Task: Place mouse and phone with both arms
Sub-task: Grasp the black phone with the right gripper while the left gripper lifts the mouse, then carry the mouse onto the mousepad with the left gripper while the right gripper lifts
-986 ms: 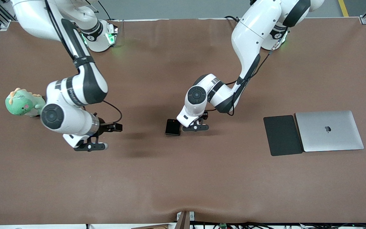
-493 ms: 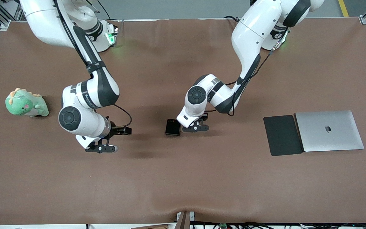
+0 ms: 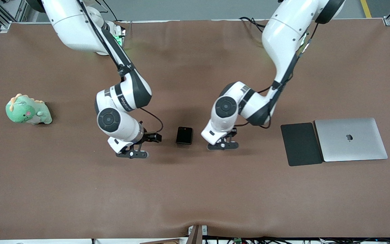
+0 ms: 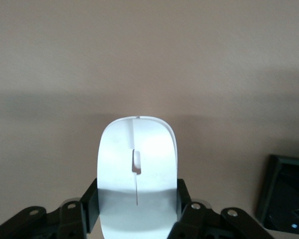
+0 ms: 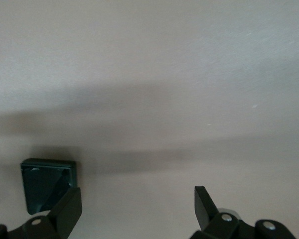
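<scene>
The black phone (image 3: 184,135) lies flat on the brown table between the two grippers. My left gripper (image 3: 222,146) hangs low over the table beside the phone, toward the left arm's end. In the left wrist view it (image 4: 138,199) is shut on the white mouse (image 4: 138,159), with the phone (image 4: 284,199) at the edge. The front view hides the mouse under the hand. My right gripper (image 3: 132,154) is low over the table beside the phone, toward the right arm's end. In the right wrist view it (image 5: 137,201) is open and empty, with the phone (image 5: 47,181) beside one finger.
A dark grey flat pad (image 3: 301,144) lies against a closed silver laptop (image 3: 350,139) toward the left arm's end. A green plush dinosaur (image 3: 27,110) sits toward the right arm's end. Bare table (image 3: 195,189) spreads nearer the front camera.
The right gripper has swept from near the plush toy toward the phone. The left gripper has moved away from the phone toward the dark pad. The phone has not moved.
</scene>
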